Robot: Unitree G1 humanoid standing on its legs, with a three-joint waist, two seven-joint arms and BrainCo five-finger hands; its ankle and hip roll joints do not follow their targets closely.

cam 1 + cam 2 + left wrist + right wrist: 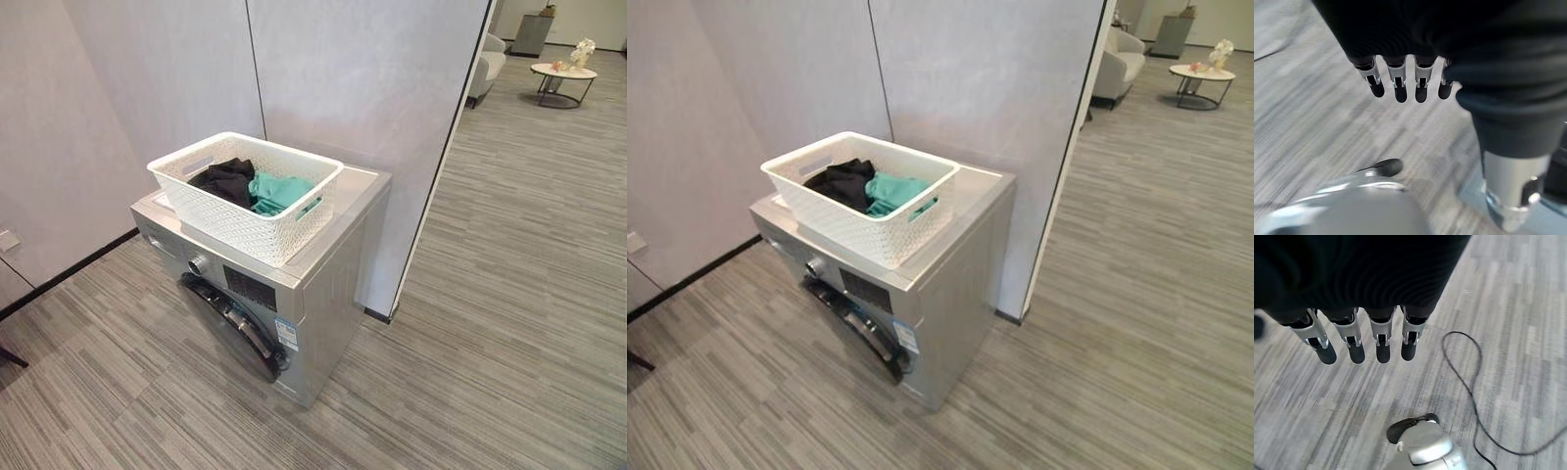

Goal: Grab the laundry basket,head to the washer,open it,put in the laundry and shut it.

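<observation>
Grey striped flooring surrounds a silver washer [323, 294] against a pale wall. On its top, toward the front left corner, sits the white laundry basket [245, 220], holding black and teal clothes [253, 184]. Left hand [1396, 81] and right hand [1356, 340] hang released, empty, above the floor. Best approach: square up, then grip both basket handles evenly.

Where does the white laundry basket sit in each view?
Left eye view: laundry basket sits on top of the washer, left of centre.
Right eye view: same basket on the washer, slightly further left.
Left wrist view: floor past the left hand.
Right wrist view: floor past the right hand.
Shared landmark for the eye views: round table.
</observation>
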